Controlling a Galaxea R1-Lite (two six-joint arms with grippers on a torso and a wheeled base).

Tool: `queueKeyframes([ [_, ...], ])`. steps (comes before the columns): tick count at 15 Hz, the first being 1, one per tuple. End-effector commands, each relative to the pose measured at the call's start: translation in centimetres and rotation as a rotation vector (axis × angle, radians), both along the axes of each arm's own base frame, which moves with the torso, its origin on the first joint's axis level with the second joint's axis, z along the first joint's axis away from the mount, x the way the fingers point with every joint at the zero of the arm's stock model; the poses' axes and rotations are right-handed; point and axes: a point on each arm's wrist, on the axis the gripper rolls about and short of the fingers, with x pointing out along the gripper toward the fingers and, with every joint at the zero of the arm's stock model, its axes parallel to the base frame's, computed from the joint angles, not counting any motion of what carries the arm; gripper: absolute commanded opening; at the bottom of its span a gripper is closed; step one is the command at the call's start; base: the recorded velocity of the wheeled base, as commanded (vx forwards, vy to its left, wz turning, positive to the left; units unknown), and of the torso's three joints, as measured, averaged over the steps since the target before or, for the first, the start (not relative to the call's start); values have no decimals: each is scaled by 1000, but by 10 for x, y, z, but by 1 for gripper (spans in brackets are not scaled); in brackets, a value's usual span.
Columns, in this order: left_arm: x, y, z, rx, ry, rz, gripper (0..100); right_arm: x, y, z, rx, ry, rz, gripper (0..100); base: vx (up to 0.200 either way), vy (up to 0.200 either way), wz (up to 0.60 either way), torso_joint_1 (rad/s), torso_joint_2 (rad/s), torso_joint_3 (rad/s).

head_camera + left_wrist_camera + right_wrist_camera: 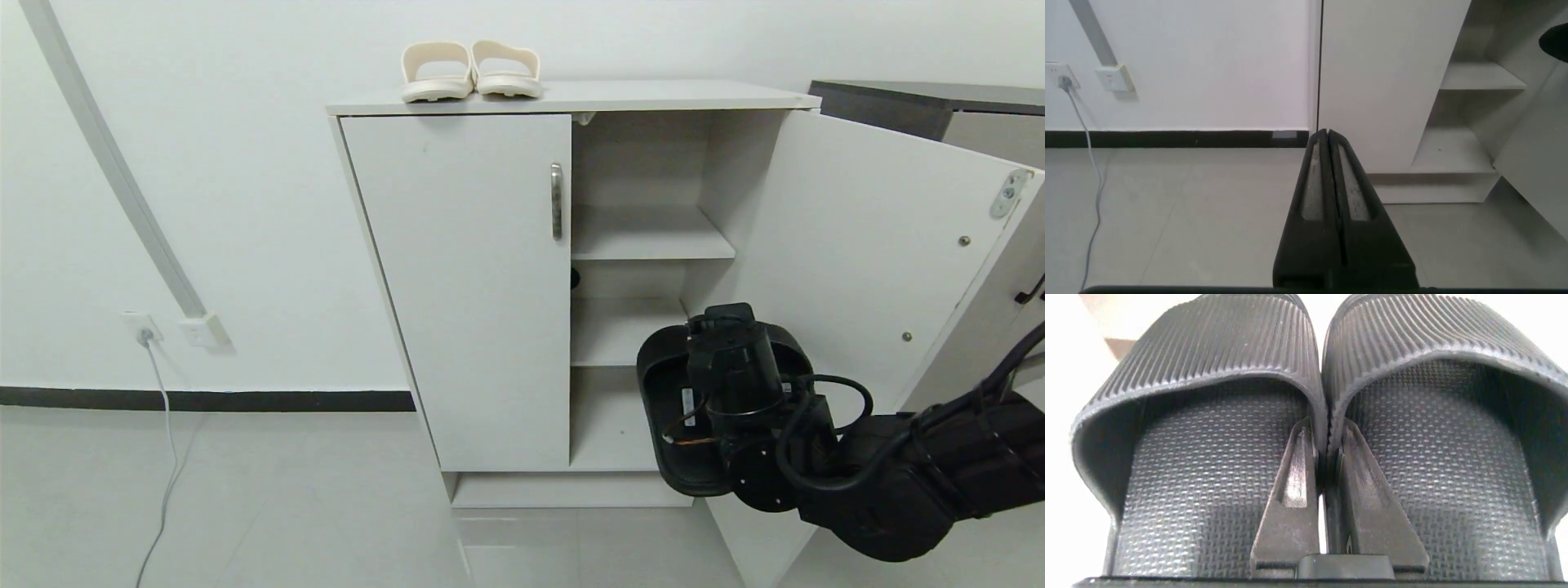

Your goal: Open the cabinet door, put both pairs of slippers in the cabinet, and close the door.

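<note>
we are holding the black slippers (663, 416) in the right tool (1325, 431). its two fingers are pinching the touching inner walls of the pair, so both shoes are hanging as one bundle. the pair is sitting at the mouth of the cabinet (653, 102), in front of the open right half and about level with the gap between the middle shelf (620, 331) and the bottom shelf (604, 425). the shoes are standing on end, footbeds facing us. we cannot tell whether they are crossing the front edge yet.

to do this step well, we are thinking of tipping the pair flat, then pushing it straight in low over the bottom shelf. we are judging the main risks to be a sole catching the shelf lip, or the bundle brushing the open door (857, 245) or the edge of the closed door (457, 286). we are planning to loosen the pinch only once both soles are resting on the shelf.

the beige slippers (471, 72) are waiting on the cabinet's top. the left tool (1328, 143) is pressed closed on nothing, well above the floor.
</note>
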Motion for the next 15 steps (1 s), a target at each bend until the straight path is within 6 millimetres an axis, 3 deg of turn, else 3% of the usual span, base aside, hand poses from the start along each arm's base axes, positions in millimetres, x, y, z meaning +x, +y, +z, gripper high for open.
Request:
queueKeyframes([
  [1,0,0,0,0,2,1,0,-4,9,5,44,-17,62,0,0,0,0,0,0,0],
  [4,0,0,0,0,2,1,0,-15,30,12,162,-91,239,0,0,0,0,0,0,0],
  [7,0,0,0,0,2,1,0,-17,33,10,161,-85,254,0,0,0,0,0,0,0],
  [13,0,0,0,-1,2,1,0,-19,33,9,156,-81,254,0,0,-200,0,2,1,3],
  [15,0,0,0,0,2,1,0,-23,37,8,157,-77,274,0,0,0,0,0,0,0],
])
